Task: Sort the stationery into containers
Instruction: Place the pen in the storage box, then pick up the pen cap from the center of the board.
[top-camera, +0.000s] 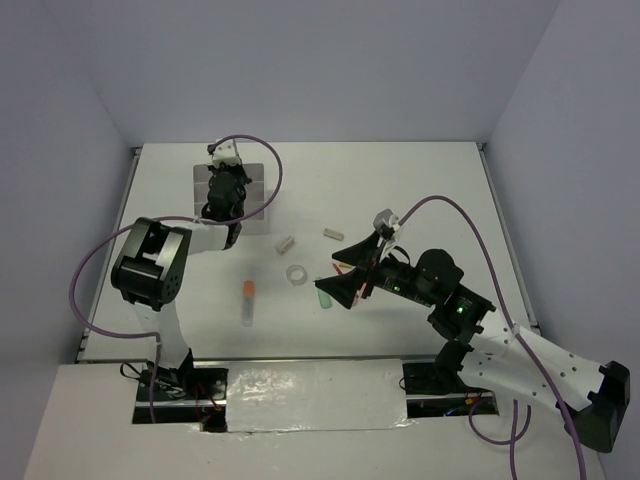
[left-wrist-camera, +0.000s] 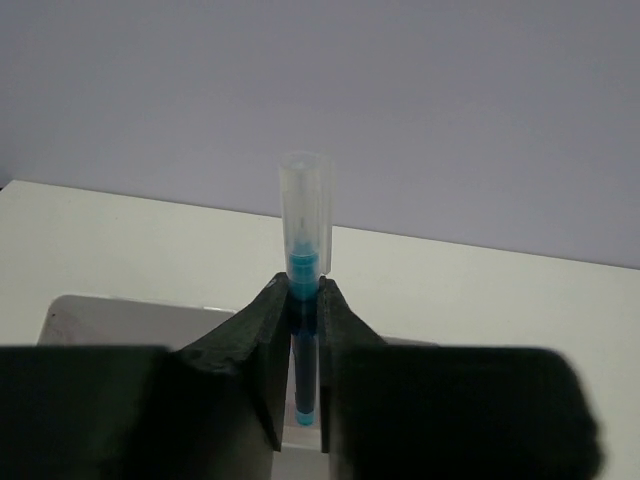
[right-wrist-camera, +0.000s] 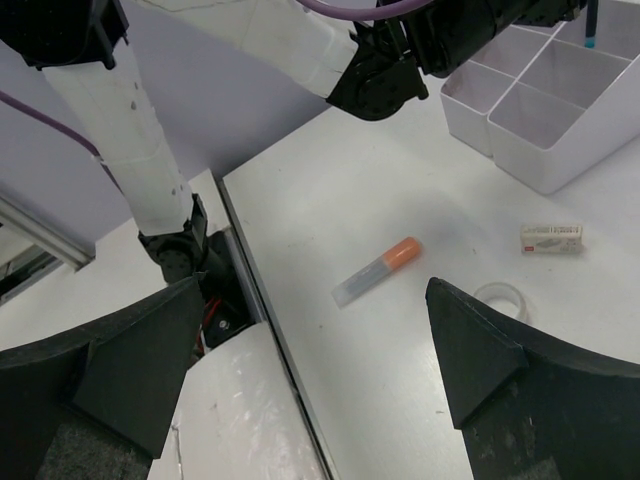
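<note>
At far left, a drop set up; near right, an idle gripper.
Left gripper (left-wrist-camera: 303, 300) pinches the thin blue pen with a clear cap (left-wrist-camera: 304, 235) upright, apparently to slip it end-first into the white six-compartment plastic organiser box (right-wrist-camera: 560, 170) below; which compartment is unclear. Right gripper (right-wrist-camera: 313, 285), spread wide, hovers near the clear tape ring (top-camera: 296, 272), holding still.

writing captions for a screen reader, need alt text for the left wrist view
The left gripper is shut on a thin blue pen with a clear cap, which stands upright between the black jaws. Behind the gripper on the left, part of the white organiser box shows, with the white table and a pale grey wall beyond.
</note>
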